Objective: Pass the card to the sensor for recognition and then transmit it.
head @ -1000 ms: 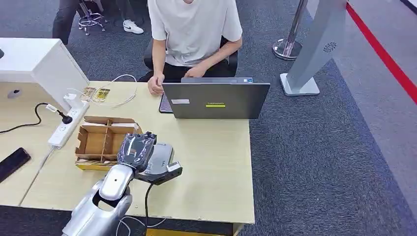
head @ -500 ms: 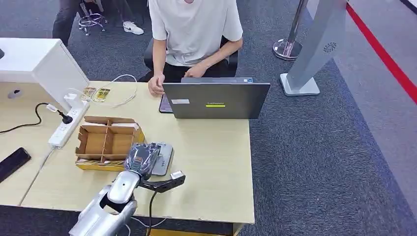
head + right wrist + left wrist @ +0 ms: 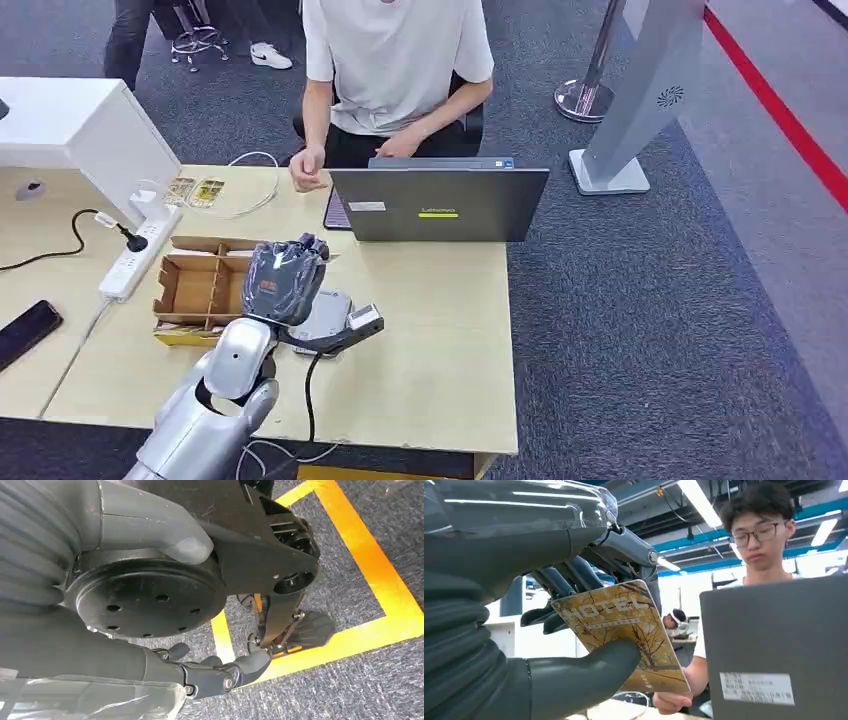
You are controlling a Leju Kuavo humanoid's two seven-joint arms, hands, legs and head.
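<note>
My left robot hand (image 3: 284, 279) pinches the card (image 3: 624, 632) (thumb against fingers) above the grey sensor (image 3: 325, 315) on the tabletop (image 3: 440, 330). I judge scanning done; next, hand it to the person (image 3: 395, 60).

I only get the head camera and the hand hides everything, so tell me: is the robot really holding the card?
Observer: Yes. In the left wrist view the left hand pinches the card between thumb and fingers.
Operator: What does it look like?
Observer: Yellow-brown, with a bare tree picture and pale lettering.
Operator: And the other hand?
Observer: The right hand hangs over grey carpet with yellow tape, holding nothing.
</note>
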